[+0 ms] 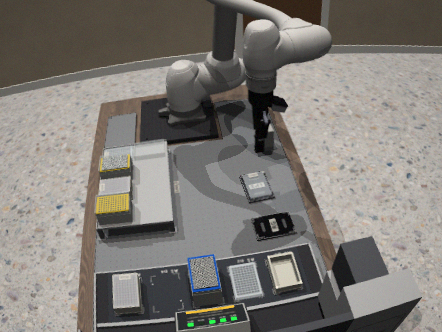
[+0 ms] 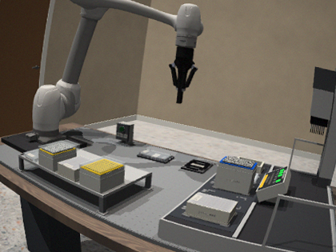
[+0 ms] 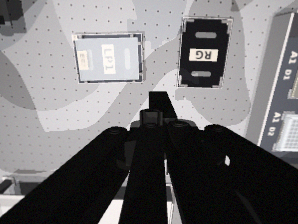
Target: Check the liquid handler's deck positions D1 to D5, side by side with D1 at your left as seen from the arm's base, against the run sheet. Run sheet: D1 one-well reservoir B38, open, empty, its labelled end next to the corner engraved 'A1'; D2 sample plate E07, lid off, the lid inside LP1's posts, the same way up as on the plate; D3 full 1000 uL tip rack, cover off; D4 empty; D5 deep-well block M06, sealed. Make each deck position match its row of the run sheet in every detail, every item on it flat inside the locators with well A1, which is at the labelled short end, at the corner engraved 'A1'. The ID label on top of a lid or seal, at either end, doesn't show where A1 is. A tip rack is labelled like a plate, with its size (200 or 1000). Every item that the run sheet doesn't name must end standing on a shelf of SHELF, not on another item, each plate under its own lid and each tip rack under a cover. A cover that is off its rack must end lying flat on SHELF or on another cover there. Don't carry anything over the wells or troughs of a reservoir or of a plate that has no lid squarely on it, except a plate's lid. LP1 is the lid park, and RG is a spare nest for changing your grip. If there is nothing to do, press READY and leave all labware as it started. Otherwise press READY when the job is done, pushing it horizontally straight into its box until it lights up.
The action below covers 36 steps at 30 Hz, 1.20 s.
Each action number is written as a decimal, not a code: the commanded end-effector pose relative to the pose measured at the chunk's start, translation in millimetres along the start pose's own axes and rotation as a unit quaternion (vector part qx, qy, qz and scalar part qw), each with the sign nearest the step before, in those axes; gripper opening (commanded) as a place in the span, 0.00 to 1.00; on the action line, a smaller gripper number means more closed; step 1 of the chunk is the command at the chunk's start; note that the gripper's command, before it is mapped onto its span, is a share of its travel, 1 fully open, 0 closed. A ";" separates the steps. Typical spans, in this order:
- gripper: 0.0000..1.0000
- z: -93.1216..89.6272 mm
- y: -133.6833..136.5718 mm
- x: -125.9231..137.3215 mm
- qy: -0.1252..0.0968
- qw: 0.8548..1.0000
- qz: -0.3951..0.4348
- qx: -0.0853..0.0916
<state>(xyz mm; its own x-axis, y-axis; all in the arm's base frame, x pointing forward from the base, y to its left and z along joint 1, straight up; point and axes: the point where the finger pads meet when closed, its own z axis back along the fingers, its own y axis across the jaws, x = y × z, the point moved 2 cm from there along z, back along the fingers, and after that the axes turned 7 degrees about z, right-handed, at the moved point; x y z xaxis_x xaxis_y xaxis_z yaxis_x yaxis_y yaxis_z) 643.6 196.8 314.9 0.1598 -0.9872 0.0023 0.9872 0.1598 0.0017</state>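
Observation:
My gripper [image 1: 260, 145] is shut and empty, high above the table near LP1 and RG; it also shows in the side view [image 2: 179, 98] and in the wrist view [image 3: 160, 102]. A clear lid [image 1: 256, 186] lies inside LP1's posts, also below me in the wrist view [image 3: 108, 57]. On the deck, D1 holds an open cream reservoir [image 1: 285, 271]. D2 holds a lidless sample plate [image 1: 245, 280]. D3 holds a blue-rimmed tip rack [image 1: 204, 274] with no cover. D4 [image 1: 165, 290] is bare. D5 holds a sealed deep-well block [image 1: 126, 291].
The black RG nest [image 1: 273, 225] stands empty beside LP1. SHELF [image 1: 137, 190] holds two yellow-rimmed tip racks [image 1: 114, 164] [image 1: 113, 204] with a pale item [image 1: 114, 186] between them. The READY box [image 2: 124, 132] stands by the arm's base. A status panel [image 1: 212, 317] and the handler's tower [image 2: 325, 119] flank the deck.

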 end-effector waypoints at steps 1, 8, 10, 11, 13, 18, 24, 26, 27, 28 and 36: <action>0.10 -0.6 -17.8 -6.0 0.001 1.000 -0.001 0.002; 0.10 -0.7 -42.4 -10.9 0.001 1.000 -0.001 0.002; 0.10 -0.7 -52.2 -12.8 0.001 1.000 -0.001 0.002; 0.10 -0.7 -57.1 -13.8 0.001 1.000 -0.001 0.002; 0.10 -0.7 -66.9 -15.7 0.001 1.000 -0.001 0.002; 0.10 -0.8 -91.4 -20.6 0.001 1.000 -0.001 0.002; 0.10 -0.9 -111.4 -24.4 0.001 1.000 -0.001 0.001; 0.10 -0.9 -121.1 -26.4 0.001 1.000 -0.001 0.001; 0.10 -0.9 -126.0 -27.3 0.001 1.000 -0.001 0.001; 0.10 -0.9 -131.0 -28.3 0.001 1.000 -0.001 0.001; 0.10 -1.1 -170.8 -35.9 0.001 1.000 -0.001 0.000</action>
<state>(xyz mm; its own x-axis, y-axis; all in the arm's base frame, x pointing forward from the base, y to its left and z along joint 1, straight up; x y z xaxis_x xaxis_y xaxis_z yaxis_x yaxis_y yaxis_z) 483.6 202.8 314.6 0.1596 -0.9872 0.0023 0.9872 0.1596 0.0013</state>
